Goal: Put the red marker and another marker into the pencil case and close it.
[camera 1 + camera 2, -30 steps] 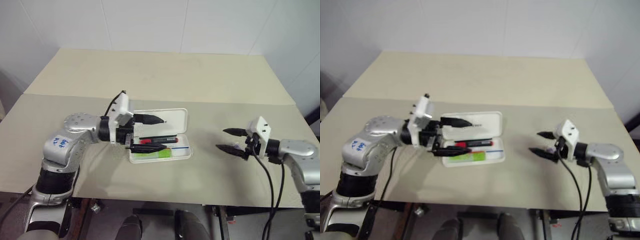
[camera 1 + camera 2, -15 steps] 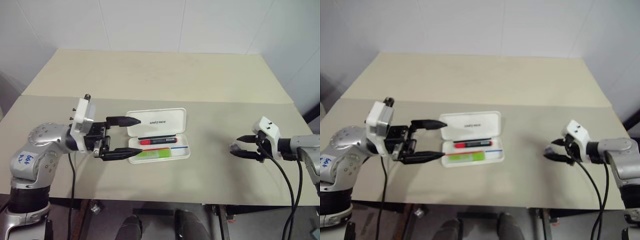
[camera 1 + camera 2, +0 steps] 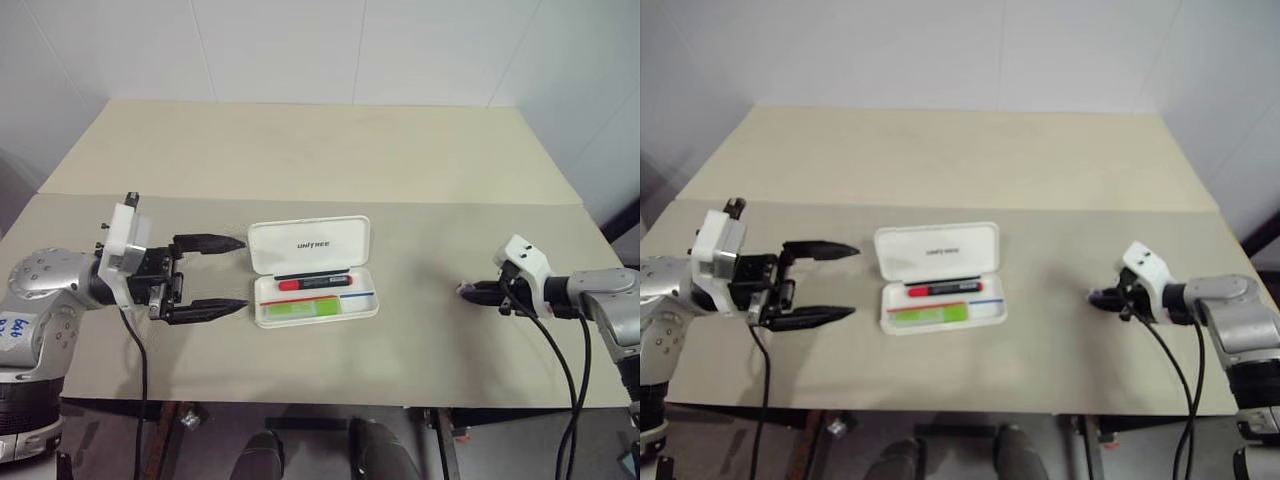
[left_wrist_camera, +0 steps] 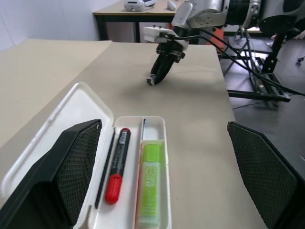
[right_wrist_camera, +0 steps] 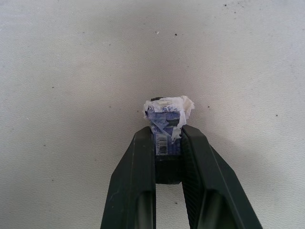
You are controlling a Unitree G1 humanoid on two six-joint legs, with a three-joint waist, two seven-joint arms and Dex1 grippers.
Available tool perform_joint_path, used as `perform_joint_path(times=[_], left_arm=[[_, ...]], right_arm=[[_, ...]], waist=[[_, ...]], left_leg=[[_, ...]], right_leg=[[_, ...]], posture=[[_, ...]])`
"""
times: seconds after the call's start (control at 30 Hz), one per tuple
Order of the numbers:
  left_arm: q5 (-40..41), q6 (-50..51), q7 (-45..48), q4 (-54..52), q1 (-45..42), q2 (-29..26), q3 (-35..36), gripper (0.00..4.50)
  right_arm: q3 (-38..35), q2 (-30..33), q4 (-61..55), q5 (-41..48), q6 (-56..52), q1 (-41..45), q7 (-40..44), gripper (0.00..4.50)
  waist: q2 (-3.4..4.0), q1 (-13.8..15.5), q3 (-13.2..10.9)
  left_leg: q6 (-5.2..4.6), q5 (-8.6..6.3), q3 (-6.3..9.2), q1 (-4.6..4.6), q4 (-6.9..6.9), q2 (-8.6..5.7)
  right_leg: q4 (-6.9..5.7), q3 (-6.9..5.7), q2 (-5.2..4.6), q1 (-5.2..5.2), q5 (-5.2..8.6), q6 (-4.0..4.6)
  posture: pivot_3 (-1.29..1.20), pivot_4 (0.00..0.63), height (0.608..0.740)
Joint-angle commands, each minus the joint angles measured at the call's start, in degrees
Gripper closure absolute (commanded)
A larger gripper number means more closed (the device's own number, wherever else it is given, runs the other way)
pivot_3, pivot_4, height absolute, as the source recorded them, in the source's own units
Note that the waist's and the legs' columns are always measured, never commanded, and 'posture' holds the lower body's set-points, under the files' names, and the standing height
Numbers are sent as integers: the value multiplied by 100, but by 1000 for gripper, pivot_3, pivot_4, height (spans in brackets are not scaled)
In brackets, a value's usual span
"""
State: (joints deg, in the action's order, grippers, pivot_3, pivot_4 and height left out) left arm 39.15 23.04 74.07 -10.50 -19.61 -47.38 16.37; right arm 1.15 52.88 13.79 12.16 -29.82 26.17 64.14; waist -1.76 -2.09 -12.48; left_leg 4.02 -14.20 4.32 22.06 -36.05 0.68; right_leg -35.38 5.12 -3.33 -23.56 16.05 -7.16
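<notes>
Beige tabletop [image 3: 400,170] against white tiled wall; both markers in open case.
Left gripper [image 3: 205,276] reaches level toward the case from its left, fingers spread wide, empty, just short of it. White hard plastic pencil case [image 3: 310,245] lies mid-table, lid back; slim black red-capped marker [image 3: 315,283] and stubby light-green highlighter [image 3: 302,309] lie side by side in its tray. Right gripper [image 5: 167,143], well right of it and tilted down to the table, fingers clamped on a small blue paper-wrapped piece [image 5: 165,119].
</notes>
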Motion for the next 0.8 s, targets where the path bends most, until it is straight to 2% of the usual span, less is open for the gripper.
perform_joint_path(times=[0.03,0.23,0.43,0.57,0.8], left_arm=[[86,-204,-17,-8,14,-81,307,0],[105,-314,-57,31,236,-22,491,0],[79,-596,114,177,638,-42,720,0],[-115,-833,296,311,979,-210,803,0],[-55,-855,240,302,1056,-300,864,0]], right_arm=[[-170,-141,-433,152,7,208,-115,3375],[-118,-582,-1607,551,-487,555,-335,3375],[542,-951,-2673,629,-473,899,-163,3375],[1212,-972,-2744,265,-249,1109,12,3375],[1794,-1140,-2450,-201,789,1433,449,3375]], waist=[[0,-33,0],[1,-132,0],[1,-109,0],[-1,-103,1],[-1,-104,1]], left_leg=[[0,0,-1,0,0,0],[-2,-1,-6,0,4,3],[-4,-7,-6,2,10,13],[-9,-17,-8,7,8,13],[-14,-22,-13,12,10,13]], right_leg=[[0,1,0,-1,0,1],[-2,6,2,-7,-16,-27],[-3,5,10,-15,-17,-30],[12,5,8,-15,-14,-25],[27,5,5,-14,-12,-22]], posture=[[0,150,740],[0,150,740],[0,150,740],[0,150,740],[0,150,740]])
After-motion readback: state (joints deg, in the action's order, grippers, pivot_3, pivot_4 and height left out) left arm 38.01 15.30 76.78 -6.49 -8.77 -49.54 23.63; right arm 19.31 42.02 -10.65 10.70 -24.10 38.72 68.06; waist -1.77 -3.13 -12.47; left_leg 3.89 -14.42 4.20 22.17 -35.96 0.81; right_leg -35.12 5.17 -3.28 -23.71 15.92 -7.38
